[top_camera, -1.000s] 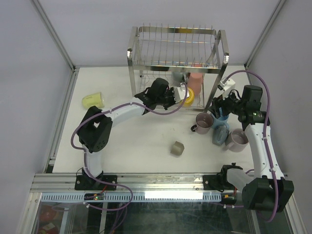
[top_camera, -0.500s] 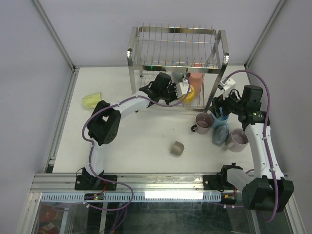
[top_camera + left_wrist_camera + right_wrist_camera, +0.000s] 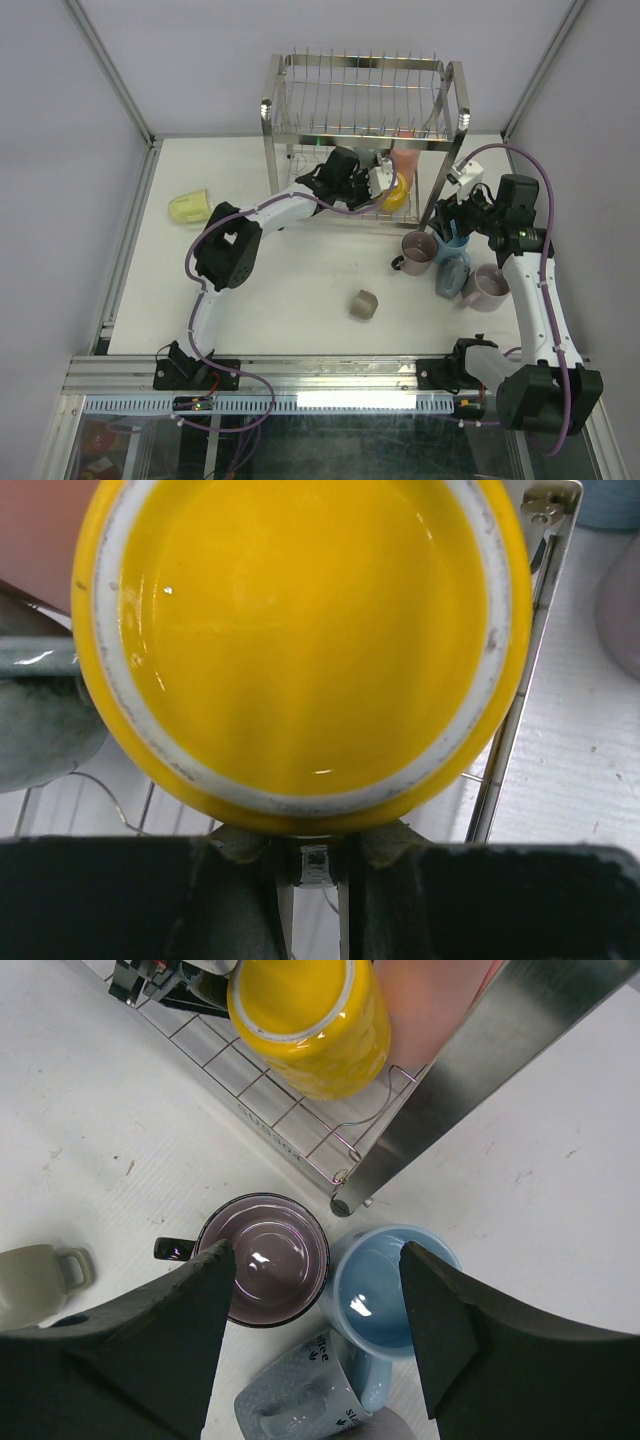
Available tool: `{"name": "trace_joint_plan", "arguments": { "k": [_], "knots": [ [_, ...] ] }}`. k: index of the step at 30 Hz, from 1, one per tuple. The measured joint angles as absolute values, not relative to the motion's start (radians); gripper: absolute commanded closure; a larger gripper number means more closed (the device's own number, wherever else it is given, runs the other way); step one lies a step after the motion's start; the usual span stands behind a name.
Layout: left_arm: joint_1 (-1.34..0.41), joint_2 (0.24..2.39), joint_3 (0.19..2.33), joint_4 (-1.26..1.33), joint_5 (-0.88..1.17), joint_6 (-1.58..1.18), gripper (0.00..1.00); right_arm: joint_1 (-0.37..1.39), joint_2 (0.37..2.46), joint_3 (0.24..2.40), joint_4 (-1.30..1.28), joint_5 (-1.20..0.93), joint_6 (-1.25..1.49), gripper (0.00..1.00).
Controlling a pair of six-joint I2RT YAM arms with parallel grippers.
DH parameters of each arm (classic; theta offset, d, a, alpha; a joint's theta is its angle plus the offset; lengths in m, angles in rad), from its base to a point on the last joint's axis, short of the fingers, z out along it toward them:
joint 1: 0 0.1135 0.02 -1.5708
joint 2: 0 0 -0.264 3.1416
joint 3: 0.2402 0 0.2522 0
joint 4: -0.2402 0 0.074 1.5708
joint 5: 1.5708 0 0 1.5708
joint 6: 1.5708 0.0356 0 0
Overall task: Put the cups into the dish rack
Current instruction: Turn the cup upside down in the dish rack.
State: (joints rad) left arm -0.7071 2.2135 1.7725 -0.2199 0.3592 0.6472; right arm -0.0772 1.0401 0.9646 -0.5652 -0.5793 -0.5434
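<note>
Left hand (image 3: 374, 182) reaches into the rack (image 3: 320, 135), lower tier, clenched on the handle of the yellow mug (image 3: 394, 193). That mug lies on its side on the wires, base facing the hand. There's a pink mug (image 3: 402, 160) just beside it and a grey-green mug (image 3: 40, 720) on its other side. Right hand (image 3: 452, 224) is released, fingers wide, holding nothing. It hovers over the mauve mug (image 3: 417, 248) and blue mug (image 3: 455, 244), both upright on the desk (image 3: 280, 290) by the rack's right front leg. The grey-blue mug (image 3: 450, 277) sits against those two, with a second mauve mug (image 3: 487, 288) just right of it. The beige mug (image 3: 363, 305) is alone mid-desk. The pale yellow mug (image 3: 190, 206) is on its side, far left.
</note>
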Motion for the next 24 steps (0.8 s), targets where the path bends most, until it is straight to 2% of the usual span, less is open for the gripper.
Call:
{"name": "trace_joint_plan", "arguments": {
  "k": [16,24],
  "knots": [
    [-0.714,2.286,1.827,-0.226,0.44,0.604,1.0,-0.077,1.04,0.965,-0.565,-0.579,-0.543,0.31],
    [-0.727,2.31,1.87,-0.226,0.451,0.588,0.91,-0.077,1.04,0.965,-0.565,-0.58,-0.543,0.31]
  ]
}}
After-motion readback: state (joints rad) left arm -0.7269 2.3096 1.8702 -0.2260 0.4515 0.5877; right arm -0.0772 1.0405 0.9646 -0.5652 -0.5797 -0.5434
